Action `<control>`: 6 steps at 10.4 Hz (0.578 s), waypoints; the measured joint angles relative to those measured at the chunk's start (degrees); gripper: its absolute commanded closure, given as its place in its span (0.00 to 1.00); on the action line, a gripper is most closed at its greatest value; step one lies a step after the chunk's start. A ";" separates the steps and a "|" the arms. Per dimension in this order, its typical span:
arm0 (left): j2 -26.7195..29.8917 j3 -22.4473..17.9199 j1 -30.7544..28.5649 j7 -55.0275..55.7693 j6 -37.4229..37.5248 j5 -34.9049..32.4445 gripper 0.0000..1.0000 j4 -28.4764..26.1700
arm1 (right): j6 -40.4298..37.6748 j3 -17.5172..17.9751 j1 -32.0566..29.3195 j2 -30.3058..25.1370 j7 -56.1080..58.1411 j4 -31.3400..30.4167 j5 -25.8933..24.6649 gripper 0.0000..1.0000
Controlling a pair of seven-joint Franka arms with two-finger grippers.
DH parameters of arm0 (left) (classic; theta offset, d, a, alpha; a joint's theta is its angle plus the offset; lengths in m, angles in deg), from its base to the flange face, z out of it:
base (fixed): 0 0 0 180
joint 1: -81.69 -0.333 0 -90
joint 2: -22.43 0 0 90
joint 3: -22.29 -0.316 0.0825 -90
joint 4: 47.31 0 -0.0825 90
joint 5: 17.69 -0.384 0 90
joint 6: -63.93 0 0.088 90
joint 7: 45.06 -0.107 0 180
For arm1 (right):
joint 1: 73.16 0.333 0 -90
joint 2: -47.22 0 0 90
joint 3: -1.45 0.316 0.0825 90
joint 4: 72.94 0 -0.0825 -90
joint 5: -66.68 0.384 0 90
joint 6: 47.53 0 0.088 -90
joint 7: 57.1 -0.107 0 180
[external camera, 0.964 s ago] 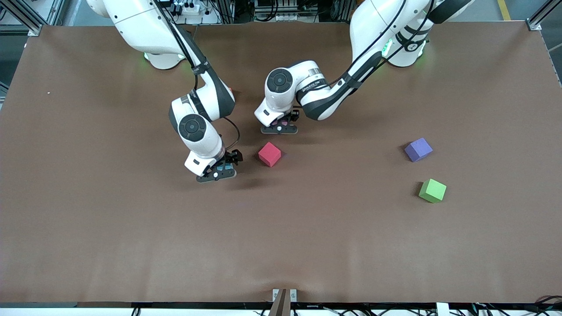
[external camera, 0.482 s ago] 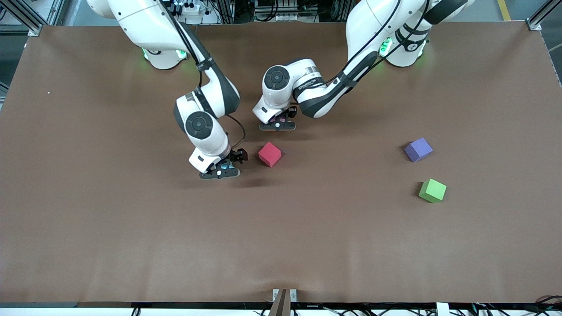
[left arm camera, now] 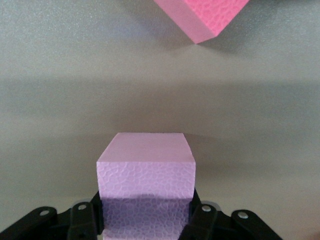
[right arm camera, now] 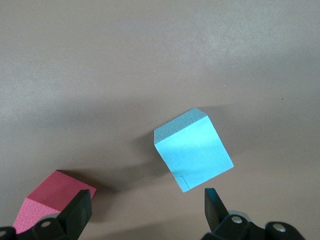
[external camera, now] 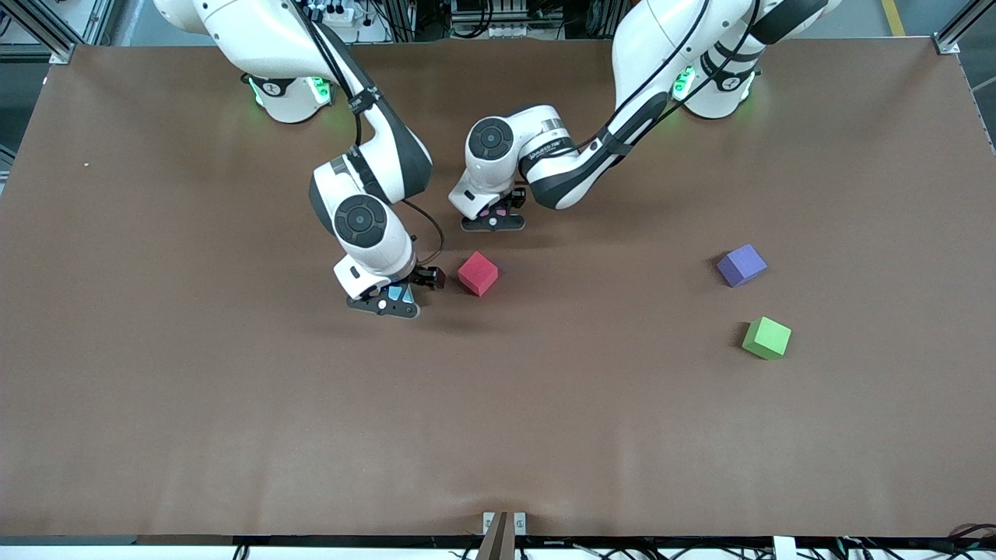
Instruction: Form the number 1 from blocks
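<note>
While left gripper (external camera: 492,222) jaws pinch pink block (left arm camera: 145,187) near red block (external camera: 477,273), right gripper (external camera: 387,302) jaws spread over light-blue cube (right arm camera: 193,149).

The left wrist view's edge cuts off the red block (left arm camera: 202,17) and the pink block's (left arm camera: 145,187) base.

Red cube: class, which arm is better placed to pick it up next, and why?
Probably the right. Its pincer is open and empty beside the red cube, over a light-blue cube. The left pincer is shut on a pink cube.
</note>
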 measured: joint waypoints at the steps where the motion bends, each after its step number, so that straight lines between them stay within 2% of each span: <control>1: 0.00 0.00 0.01 0.26 0.00 0.00 1.00 -0.01 | 0.00 0.05 0.13 0.00 -1.01 0.00 0.70 0.00; 6: 0.00 0.01 0.78 1.23 0.00 0.00 1.00 -0.06 | 0.00 0.05 0.15 0.00 -1.89 0.00 1.57 0.00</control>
